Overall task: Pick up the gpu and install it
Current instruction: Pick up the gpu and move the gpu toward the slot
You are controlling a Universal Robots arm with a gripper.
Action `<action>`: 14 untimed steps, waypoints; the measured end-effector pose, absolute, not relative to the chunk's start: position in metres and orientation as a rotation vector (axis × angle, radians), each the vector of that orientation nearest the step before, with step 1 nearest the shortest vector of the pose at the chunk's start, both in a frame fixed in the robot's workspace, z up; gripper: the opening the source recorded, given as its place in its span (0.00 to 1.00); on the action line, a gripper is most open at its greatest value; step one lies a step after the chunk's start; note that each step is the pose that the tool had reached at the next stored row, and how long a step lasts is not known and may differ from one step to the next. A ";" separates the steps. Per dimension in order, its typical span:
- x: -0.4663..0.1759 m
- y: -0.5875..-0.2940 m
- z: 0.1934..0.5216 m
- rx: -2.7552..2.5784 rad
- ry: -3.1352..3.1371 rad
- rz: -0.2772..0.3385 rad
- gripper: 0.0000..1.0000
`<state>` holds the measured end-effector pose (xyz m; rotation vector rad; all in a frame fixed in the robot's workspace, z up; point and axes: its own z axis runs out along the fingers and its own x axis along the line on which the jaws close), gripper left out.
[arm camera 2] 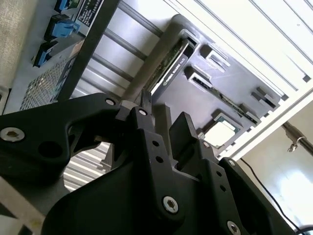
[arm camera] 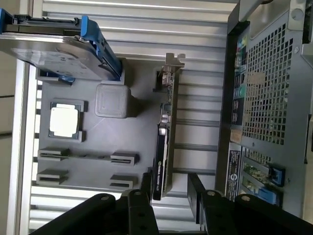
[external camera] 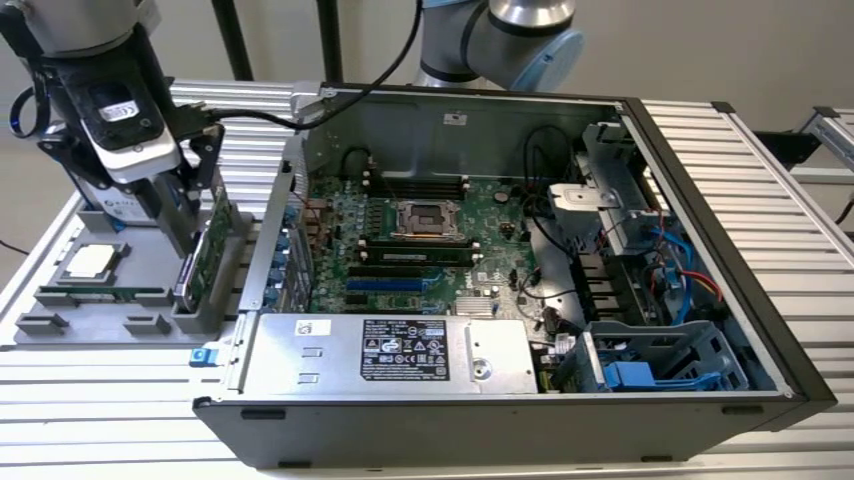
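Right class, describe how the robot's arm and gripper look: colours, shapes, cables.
A silver-grey tubular arm with a light-blue joint cap. The black metal gripper has angular, linked fingers studded with silver screws. A black cable trails from the wrist.

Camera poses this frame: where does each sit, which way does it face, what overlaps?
Exterior view: off the arm, above, looking down into the open computer case and parts tray; arm and gripper at the exterior view's left.
First wrist view: on the wrist, looking past the open gripper at the gpu standing on edge in the tray.
Second wrist view: on the wrist, obliquely along the gripper toward the gpu.
Shared: all three show gpu and tray.
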<state>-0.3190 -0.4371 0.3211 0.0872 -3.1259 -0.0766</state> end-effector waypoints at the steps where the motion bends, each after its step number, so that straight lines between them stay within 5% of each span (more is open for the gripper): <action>1: -0.319 -0.437 0.320 0.087 -3.125 -0.077 1.00; 14: -0.319 -0.439 0.304 0.086 -3.103 -0.077 1.00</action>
